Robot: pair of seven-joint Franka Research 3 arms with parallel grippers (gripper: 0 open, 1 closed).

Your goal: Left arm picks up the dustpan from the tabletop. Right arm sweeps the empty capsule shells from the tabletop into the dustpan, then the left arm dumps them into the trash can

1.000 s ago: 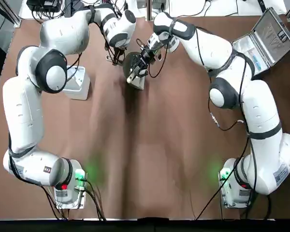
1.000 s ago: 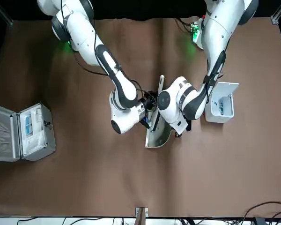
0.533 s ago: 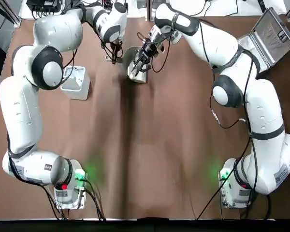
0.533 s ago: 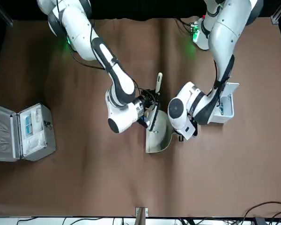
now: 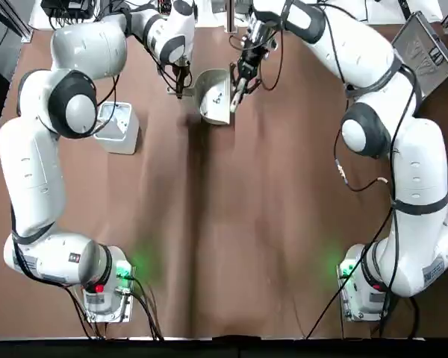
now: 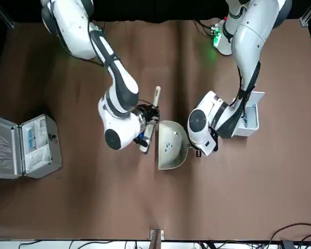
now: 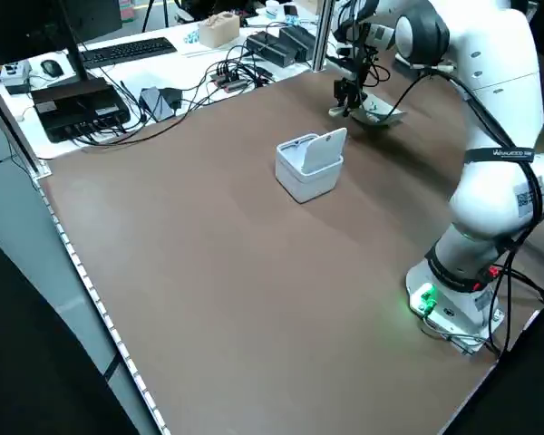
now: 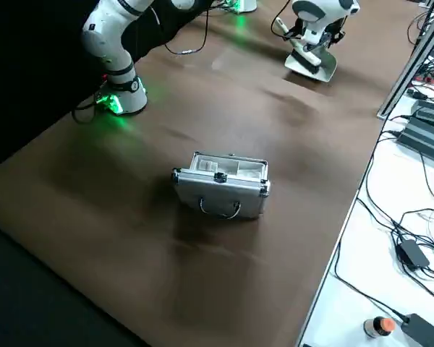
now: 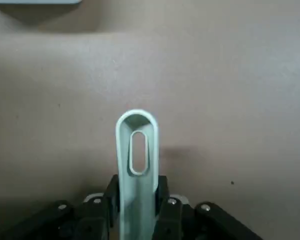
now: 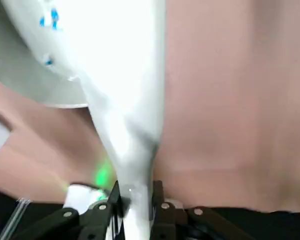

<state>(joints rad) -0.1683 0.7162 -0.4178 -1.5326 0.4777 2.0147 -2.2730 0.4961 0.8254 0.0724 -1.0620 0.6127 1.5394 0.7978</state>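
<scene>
top view: my left pincer (image 5: pixel 181 92) is closed on the handle of the dustpan (image 5: pixel 213 97), whose pan reaches out to its right over the counter (image 5: pixel 209 224). my right pincer (image 5: pixel 240 91) is narrow around the brush, just beside the pan's far side from my left pincer. the trash can (image 5: pixel 118 127) is nearer my bases than my left pincer, and to its left.
front view: the capsule shells (image 6: pixel 168 147) lie in the pan, between my two pincers. the brush (image 6: pixel 152 122) is tilted in my right pincer, apart from the pan. the silver case (image 6: pixel 25 147) is open, well apart from my right pincer on its outer side.
left side view: the trash can's lid (image 7: pixel 324 150) stands raised, near my left pincer.
right side view: the brush's dark bristles (image 8: pixel 304 62) show below my right pincer, in front of the pan.
left wrist view: the dustpan's handle (image 9: pixel 138 175) is gripped between my left pincer's fingers.
right wrist view: the brush's white handle is gripped between my right pincer's fingers; blue-and-white shells show past it, in the pan.
</scene>
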